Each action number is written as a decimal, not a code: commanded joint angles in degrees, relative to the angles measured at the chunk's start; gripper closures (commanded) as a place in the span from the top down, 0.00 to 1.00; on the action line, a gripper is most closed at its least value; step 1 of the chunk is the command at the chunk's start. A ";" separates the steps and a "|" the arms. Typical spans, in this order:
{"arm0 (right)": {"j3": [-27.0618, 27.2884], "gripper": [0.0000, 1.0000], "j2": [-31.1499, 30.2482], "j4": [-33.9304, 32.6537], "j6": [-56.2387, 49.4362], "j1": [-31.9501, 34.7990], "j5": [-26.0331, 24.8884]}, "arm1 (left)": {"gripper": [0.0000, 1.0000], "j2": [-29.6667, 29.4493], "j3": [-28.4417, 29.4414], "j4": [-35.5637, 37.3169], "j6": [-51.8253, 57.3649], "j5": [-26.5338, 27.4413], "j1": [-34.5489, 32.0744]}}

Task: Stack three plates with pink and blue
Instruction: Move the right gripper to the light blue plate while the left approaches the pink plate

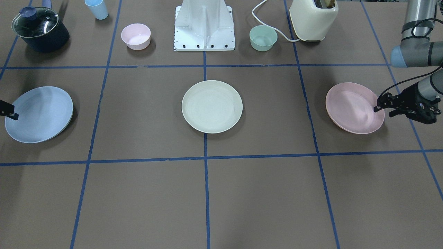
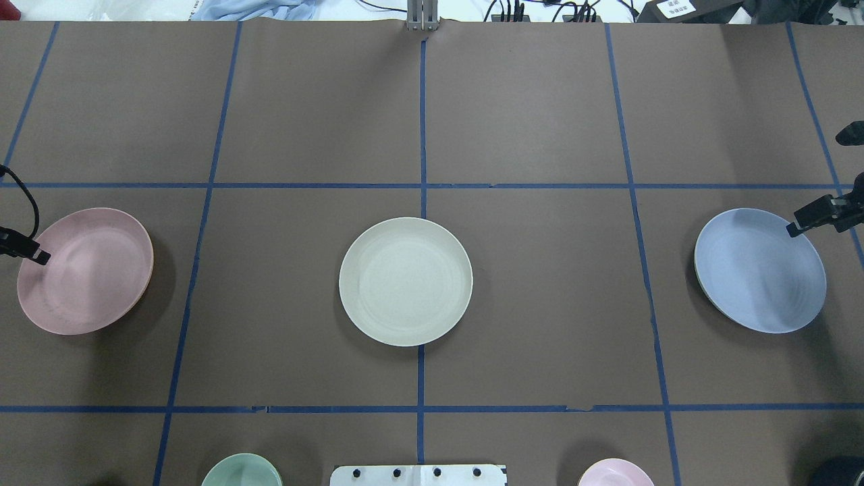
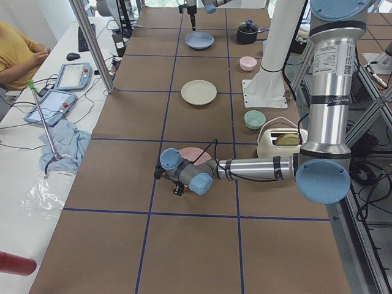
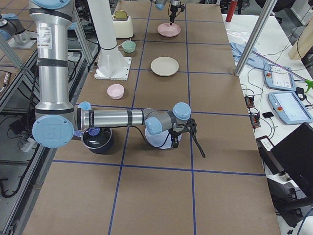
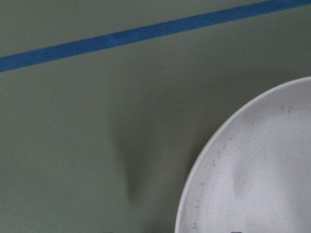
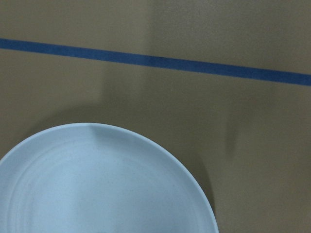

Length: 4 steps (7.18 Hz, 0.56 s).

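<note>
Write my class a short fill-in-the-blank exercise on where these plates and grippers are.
The cream plate lies ___ the pink plate and the blue plate.
The left gripper touches the pink plate; the right gripper is above the ___ one.
The number of plates lying on the cream plate is ___.
Missing: between; blue; zero.

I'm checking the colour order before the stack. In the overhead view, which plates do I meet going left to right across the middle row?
pink plate → cream plate → blue plate
</note>
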 commanded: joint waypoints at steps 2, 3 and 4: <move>0.14 0.99 0.00 0.00 0.07 -0.04 0.08 | 0.00 -0.05 0.46 -0.05 -0.14 0.00 0.09; 0.22 0.99 0.09 0.00 0.07 0.05 0.25 | 0.00 -0.31 -1.45 0.39 -0.32 -0.09 0.09; 0.23 0.99 0.78 0.00 0.15 -0.04 0.25 | 0.00 -0.57 -3.64 2.74 -0.93 -1.49 0.09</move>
